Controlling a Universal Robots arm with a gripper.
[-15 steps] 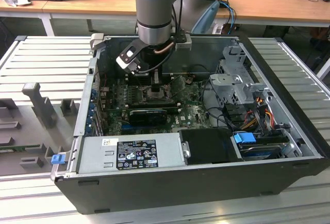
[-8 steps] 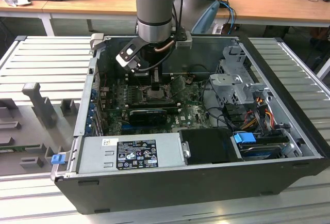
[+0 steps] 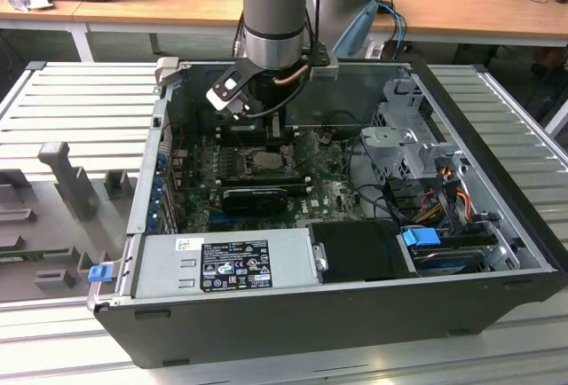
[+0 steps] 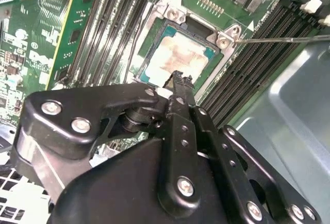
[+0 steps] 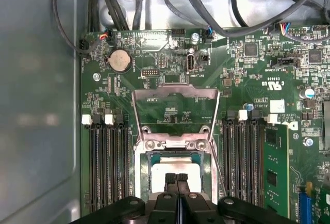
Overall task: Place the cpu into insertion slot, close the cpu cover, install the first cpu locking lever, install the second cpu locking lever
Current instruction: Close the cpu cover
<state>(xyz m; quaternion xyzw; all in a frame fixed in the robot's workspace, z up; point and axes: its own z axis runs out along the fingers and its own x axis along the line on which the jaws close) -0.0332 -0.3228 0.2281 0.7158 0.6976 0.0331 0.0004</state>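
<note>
Green motherboard [image 5: 247, 79]: cpu [image 4: 180, 56] beneath pinched gripper [image 5: 177, 177]

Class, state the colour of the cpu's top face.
The cpu is pale silvery-beige and blotchy, clearest in the second wrist view.

The cpu [image 5: 175, 163] is sitting flat in the insertion slot [image 5: 150, 175], pale silvery-beige with a smudgy top. The cpu cover [image 5: 175, 91] is flipped open, tilted back off the socket, with green board showing through its square window.
</note>
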